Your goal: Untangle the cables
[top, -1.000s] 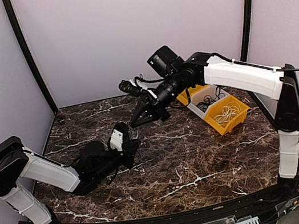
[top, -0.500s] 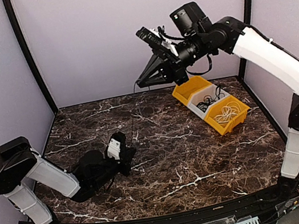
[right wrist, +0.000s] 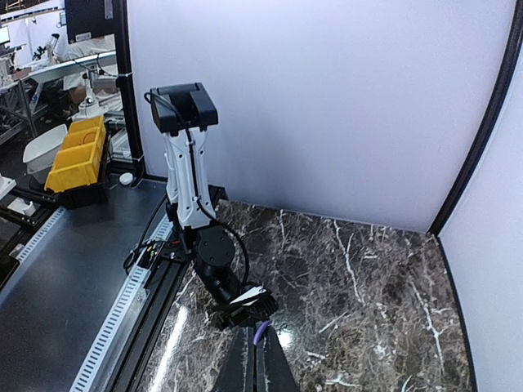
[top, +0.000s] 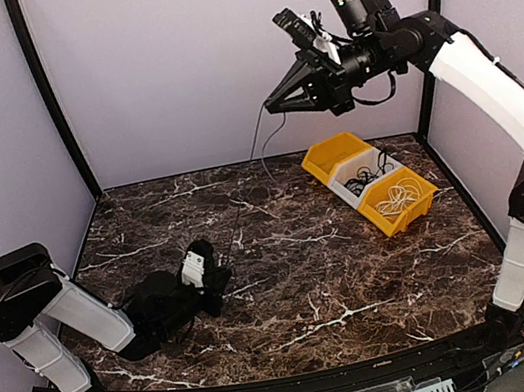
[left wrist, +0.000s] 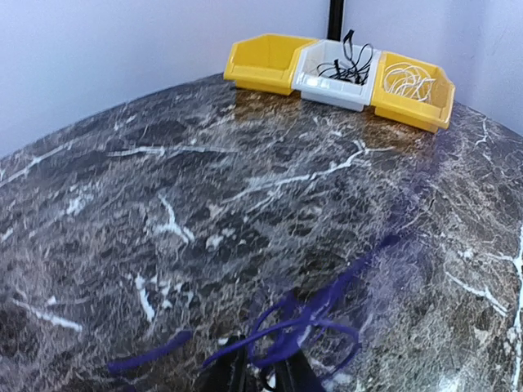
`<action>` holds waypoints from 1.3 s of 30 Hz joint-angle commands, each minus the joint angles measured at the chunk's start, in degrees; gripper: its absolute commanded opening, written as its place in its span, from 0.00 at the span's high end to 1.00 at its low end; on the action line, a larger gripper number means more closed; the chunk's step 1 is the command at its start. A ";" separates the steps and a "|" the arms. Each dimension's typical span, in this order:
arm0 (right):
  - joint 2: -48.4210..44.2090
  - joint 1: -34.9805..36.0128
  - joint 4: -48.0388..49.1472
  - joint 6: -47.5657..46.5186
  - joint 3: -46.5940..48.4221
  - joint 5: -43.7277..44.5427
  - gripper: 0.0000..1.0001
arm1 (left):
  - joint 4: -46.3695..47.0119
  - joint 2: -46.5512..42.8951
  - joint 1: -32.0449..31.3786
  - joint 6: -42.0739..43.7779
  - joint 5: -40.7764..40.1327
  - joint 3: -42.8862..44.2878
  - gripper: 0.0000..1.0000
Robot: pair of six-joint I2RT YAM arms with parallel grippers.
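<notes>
A thin dark cable, purple in the wrist views, runs from high in the air down to the table. My right gripper is raised well above the table's back and is shut on the cable's upper end, a long tail of which hangs down below the fingers. My left gripper lies low on the marble at the left. Its jaws are nearly closed on loose loops of the same cable, which hang in the air just in front of them.
Three bins stand in a row at the back right: an empty yellow bin, a white bin with black cables, and a yellow bin with a white cable coil. The marble table has walls on three sides.
My right arm has risen and swung right, lifting the cable end high off the table. The left gripper has moved slightly left, toward the front and down, still on the cable.
</notes>
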 commanded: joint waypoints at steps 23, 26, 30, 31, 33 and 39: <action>-12.88 -8.02 14.69 1.45 -27.60 2.58 1.00 | -13.84 -10.50 0.29 -5.89 -6.00 -7.21 1.00; -13.60 -7.98 13.64 -1.55 -35.25 6.55 1.00 | -16.63 -17.22 0.34 -6.20 -7.21 -7.40 1.00; -13.68 -8.07 12.00 -8.12 -47.93 13.16 0.98 | -22.22 -25.82 0.37 -5.69 -7.91 -6.80 1.00; -13.39 -8.08 11.71 -10.30 -51.04 15.33 0.95 | -23.50 -26.86 0.31 -5.52 -7.97 -6.63 1.00; -12.42 -8.03 11.89 -14.97 -57.57 22.28 0.80 | -24.58 -28.81 0.29 -4.77 -8.42 -6.50 1.00; -5.15 -6.55 9.93 -16.68 -56.13 29.02 0.53 | -24.22 -26.67 0.29 -5.65 -8.46 -6.86 1.00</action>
